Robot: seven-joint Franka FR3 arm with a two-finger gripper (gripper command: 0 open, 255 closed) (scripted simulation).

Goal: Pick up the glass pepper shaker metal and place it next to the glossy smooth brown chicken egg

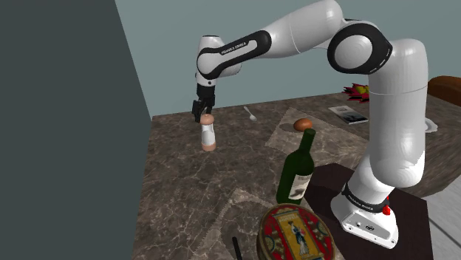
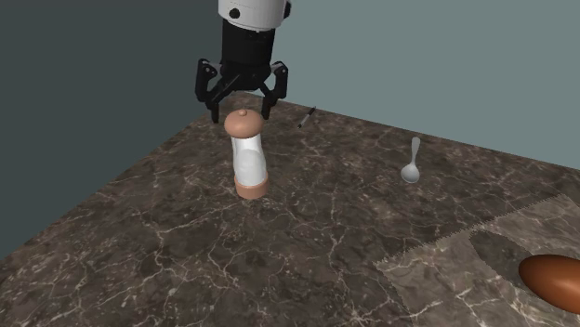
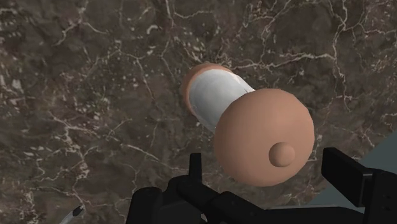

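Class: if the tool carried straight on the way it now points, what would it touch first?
Most likely the rounded brown cap of the upright shaker: the open tool hangs just above it, pointing down. Exact alignment is uncertain.

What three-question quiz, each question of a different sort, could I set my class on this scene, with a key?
1. True or false: the gripper is shut on the shaker.
2. The shaker is: A upright; B on its side; C upside down.
3. Fill in: the egg is ____ in colour.

Key: 1 false, the fingers stand apart just above the shaker's top; 2 A; 3 brown.
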